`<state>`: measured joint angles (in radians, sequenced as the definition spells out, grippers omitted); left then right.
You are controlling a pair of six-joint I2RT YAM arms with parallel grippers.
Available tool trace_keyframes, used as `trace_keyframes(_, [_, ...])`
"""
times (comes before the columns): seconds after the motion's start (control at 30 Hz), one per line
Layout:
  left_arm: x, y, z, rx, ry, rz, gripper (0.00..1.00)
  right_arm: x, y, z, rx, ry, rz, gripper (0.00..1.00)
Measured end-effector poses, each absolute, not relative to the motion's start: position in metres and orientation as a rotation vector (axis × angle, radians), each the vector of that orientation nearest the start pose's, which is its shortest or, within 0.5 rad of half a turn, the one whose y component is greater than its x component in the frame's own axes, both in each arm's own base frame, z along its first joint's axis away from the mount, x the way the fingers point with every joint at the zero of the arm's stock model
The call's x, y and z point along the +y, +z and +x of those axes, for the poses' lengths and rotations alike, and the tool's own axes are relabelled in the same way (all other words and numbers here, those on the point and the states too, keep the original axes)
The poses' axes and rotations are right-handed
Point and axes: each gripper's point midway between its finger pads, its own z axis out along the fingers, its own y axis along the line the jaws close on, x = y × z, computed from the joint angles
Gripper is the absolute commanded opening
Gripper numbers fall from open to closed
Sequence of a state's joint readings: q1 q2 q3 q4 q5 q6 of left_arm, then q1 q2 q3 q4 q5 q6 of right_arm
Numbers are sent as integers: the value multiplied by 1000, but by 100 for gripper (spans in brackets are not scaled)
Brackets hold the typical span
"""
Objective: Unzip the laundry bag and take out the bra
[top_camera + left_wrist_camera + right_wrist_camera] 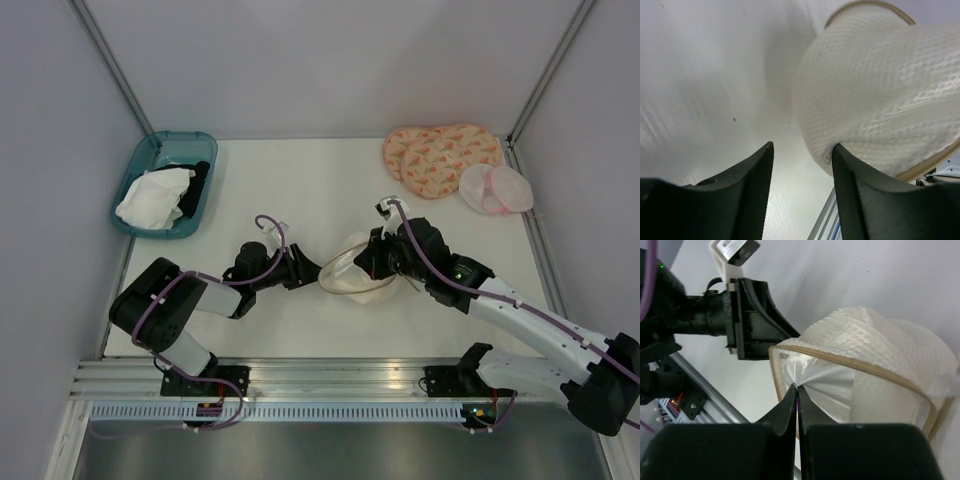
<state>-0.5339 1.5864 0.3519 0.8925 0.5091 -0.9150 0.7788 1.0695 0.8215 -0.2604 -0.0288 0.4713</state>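
Note:
The laundry bag (360, 272) is a cream-white mesh pouch at the table's middle, its tan zip rim (855, 365) gaping open. It also fills the upper right of the left wrist view (880, 100). My right gripper (797, 386) reaches into the opening from the right (378, 258) and is shut on a fold of smooth white fabric, the bra (825, 387), still inside the rim. My left gripper (802, 146) is open just left of the bag (308, 275). One of its fingers (850, 170) touches the mesh and nothing is between the jaws. The left gripper also shows in the right wrist view (755, 320).
A teal bin (140, 160) at the back left holds a white cloth (155, 198) and a black cloth (200, 178). A pink-orange patterned pad (440, 155) and a pale pink mesh pair (495, 188) lie at the back right. A metal rail (320, 385) runs along the near edge.

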Motion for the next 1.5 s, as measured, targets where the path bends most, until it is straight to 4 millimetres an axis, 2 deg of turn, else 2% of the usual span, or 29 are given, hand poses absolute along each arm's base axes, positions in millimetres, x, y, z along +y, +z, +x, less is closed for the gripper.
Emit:
trace_keyframes(0.1, [-277,71,245,2156,-1405,-28,60,263,199,213,2139,856,-401,0])
trace_keyframes(0.2, [-277,71,245,2157,-1407,-32,60,273,199,195,2155,967,-481,0])
trace_keyframes(0.27, [-277,71,245,2157,-1408,-33,58,279,193,181,2171,1055,-541,0])
trace_keyframes(0.43, [-277,72,246,2158,-1410,-41,54,288,176,161,2196,1176,-612,0])
trace_keyframes(0.6, [-277,72,246,2160,-1415,-49,45,301,174,161,2171,1252,-643,0])
trace_keyframes(0.63, [-277,72,246,2160,-1417,-49,41,302,176,162,2156,1258,-644,1])
trace_keyframes(0.8, [-277,76,244,2155,-1433,-42,35,308,200,168,2037,1289,-640,0])
trace_keyframes(0.9, [-276,78,243,2151,-1441,-47,59,305,216,172,1975,1268,-637,1])
trace_keyframes(0.93, [-275,78,243,2151,-1445,-55,74,305,219,174,1973,1253,-639,0])
trace_keyframes(1.03, [-276,83,242,2148,-1487,-86,94,304,217,181,1981,1201,-641,0])
trace_keyframes(1.1, [-278,92,240,2127,-1553,-107,100,301,210,183,2007,1166,-644,0])
trace_keyframes(1.2, [-287,109,237,2073,-1701,-135,100,296,202,185,2033,1121,-645,1])
trace_keyframes(1.3, [-288,97,233,2127,-1781,-263,100,291,195,189,2055,1064,-635,0])
trace_keyframes(1.4, [-278,83,219,2179,-1767,-338,100,283,186,194,2095,991,-619,0])
trace_keyframes(1.5, [-272,100,212,2114,-1769,-286,100,277,180,198,2119,931,-609,0])
